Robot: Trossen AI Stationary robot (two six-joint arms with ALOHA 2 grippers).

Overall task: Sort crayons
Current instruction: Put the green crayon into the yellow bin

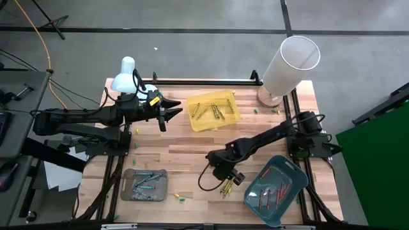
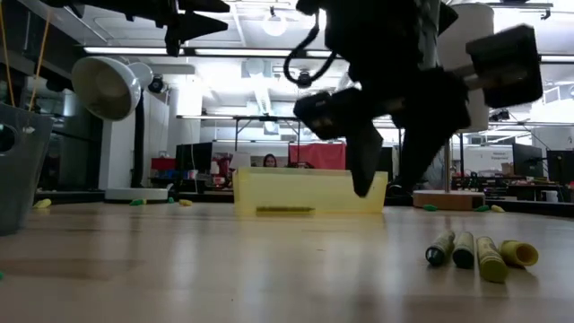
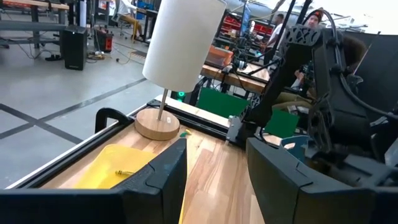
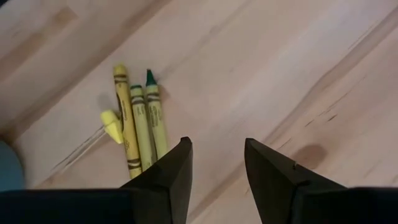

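From my right wrist camera I count three crayons (image 4: pixel 142 124) lying side by side on the wood, two yellow-olive and one with a green tip, and a short yellow piece (image 4: pixel 112 123) touching the outer one. The overhead camera gives the same group only as a small yellow cluster (image 1: pixel 225 186) just beside the right gripper (image 1: pixel 225 174). The low camera shows them as a row of four ends (image 2: pixel 480 253) lying flat, with this gripper hanging above the table, not touching them. Its fingers (image 4: pixel 171 171) stand apart with a clear gap and hold nothing.

The left gripper (image 1: pixel 167 112) waits near the yellow tray (image 1: pixel 235 115), its fingers also spread and empty.

The surface is a butcher-block table (image 1: pixel 185 153). On it I count three trays: the yellow one with several olive crayons, a grey tray (image 1: pixel 163 174) with green and blue ones, and a teal tray (image 1: pixel 291 169) with red-orange ones. A few small bits lie loose near the grey tray. A white lamp (image 1: pixel 131 75) and a white cylinder on a wooden base (image 1: pixel 291 62) stand at the far edge. Behind the table the low camera shows a workshop room with a person (image 2: pixel 269 161) far off.
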